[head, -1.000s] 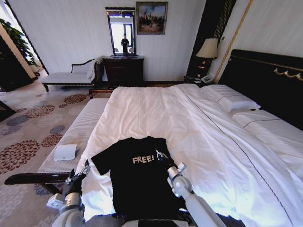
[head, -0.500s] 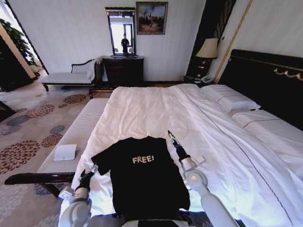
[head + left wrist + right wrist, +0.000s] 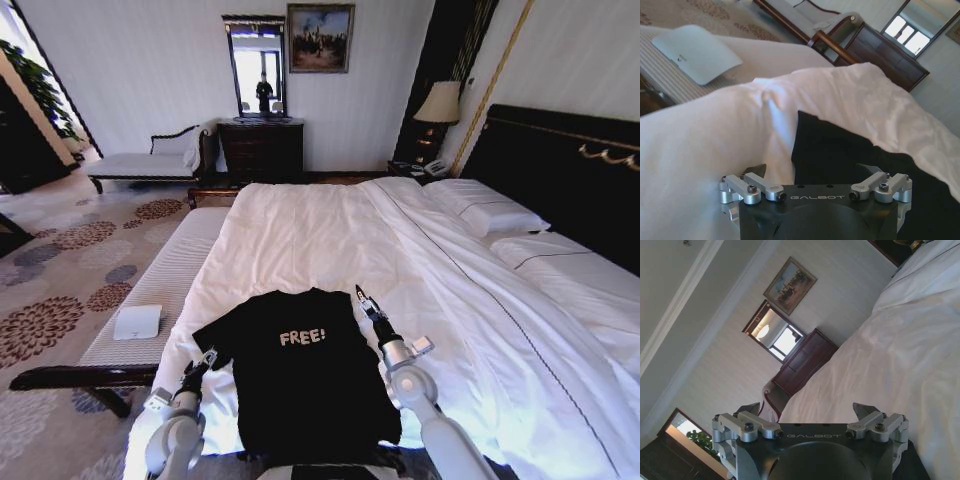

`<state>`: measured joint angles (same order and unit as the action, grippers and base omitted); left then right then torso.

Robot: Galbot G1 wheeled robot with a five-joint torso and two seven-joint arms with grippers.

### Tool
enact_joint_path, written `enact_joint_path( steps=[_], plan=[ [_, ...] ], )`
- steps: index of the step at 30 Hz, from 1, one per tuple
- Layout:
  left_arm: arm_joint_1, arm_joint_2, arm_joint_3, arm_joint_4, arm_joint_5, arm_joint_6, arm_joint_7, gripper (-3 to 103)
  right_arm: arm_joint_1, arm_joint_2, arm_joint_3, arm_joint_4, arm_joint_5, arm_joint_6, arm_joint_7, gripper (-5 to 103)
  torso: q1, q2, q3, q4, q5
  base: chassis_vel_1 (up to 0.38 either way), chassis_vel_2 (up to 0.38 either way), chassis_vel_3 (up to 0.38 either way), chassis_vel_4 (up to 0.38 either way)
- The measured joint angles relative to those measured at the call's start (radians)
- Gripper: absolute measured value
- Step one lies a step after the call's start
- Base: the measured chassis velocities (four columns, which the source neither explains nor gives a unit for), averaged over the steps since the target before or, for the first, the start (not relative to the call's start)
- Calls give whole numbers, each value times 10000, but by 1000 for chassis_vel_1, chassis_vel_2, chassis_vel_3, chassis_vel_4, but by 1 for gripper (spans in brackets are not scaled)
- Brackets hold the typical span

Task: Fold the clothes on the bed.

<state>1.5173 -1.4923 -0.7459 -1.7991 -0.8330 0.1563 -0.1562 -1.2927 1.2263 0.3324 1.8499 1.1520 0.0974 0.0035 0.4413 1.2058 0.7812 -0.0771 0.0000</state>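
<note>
Black T-shirt (image 3: 300,375) lay flat, chest up, white "FREE!" lettering visible, on the near left part of the bed (image 3: 330,235). Collar pointed far, hem near the near edge of the mattress. Left sleeve sat close to the bed's left edge; white duvet (image 3: 470,330) spread wide and mostly bare to the right and far side, plenty of free room there.

Left gripper (image 3: 203,360) was just beside the left sleeve at the bed's left edge, fingers spread apart, holding nothing; left wrist view showed the dark sleeve edge (image 3: 840,150) ahead between the spread fingertips. Right gripper (image 3: 362,297) hovered near the right shoulder of the shirt, pointing far, fingers parted, empty; contact with the fabric not clear.

Pale striped bench (image 3: 160,285) ran along the bed's left side, a flat white item (image 3: 138,321) lying on it. Pillows (image 3: 485,210) and dark headboard (image 3: 560,170) on the right. Dark dresser (image 3: 260,148) with mirror (image 3: 257,68) at the far wall, lamp (image 3: 438,103) far right.
</note>
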Motion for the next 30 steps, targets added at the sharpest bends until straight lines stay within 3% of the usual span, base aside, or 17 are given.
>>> enact_joint_path(
  steps=[8, 10, 12, 16, 18, 22, 24, 28, 30],
  plan=[
    [-397, -27, 178, 577, 97, 40, 88, 101, 64, 5, -50, -113, -50, -7, 95, 100, -1, 0, 0, 0, 0, 0, 0, 0, 0],
    [-462, -78, 190, 596, 97, 26, 109, 97, 90, -12, -61, -149, -49, -10, 110, 100, 0, 0, 0, 1, 0, 0, 0, 0, 0],
    [-505, -104, 191, 601, 97, 7, 108, 92, 99, -21, -67, -176, -47, -12, 126, 100, 0, 0, 0, 0, 0, 0, 0, 0, 0],
    [-624, -147, 191, 605, 104, -44, 59, 70, 108, -3, -81, -264, 96, -37, 293, 100, 0, 0, 0, 0, 0, 0, 0, 0, 0],
    [-627, -147, 191, 604, 113, -43, 58, 70, 116, 2, -84, -290, 101, -39, 309, 100, 0, 0, 0, 0, 0, 0, 0, 0, 0],
    [-623, -142, 181, 602, 172, -44, 39, 48, 163, 16, -102, -346, 103, -44, 356, 100, -1, 0, 0, 0, -1, 0, 0, 0, 0],
    [-617, -142, 174, 602, 183, -45, 35, 48, 174, 21, -108, -361, 103, -46, 367, 100, 0, 0, 0, 0, 0, 0, 0, 0, 0],
    [-554, -138, 129, 522, 194, -65, 23, 27, 190, 39, -133, -401, 88, -51, 388, 100, 0, 0, 0, 0, 0, 0, 0, 0, 0],
    [-545, -136, 122, 511, 194, -74, 20, 27, 191, 40, -133, -404, 86, -52, 390, 100, 0, 0, 0, 0, 0, 0, 0, 0, 0]
  ],
)
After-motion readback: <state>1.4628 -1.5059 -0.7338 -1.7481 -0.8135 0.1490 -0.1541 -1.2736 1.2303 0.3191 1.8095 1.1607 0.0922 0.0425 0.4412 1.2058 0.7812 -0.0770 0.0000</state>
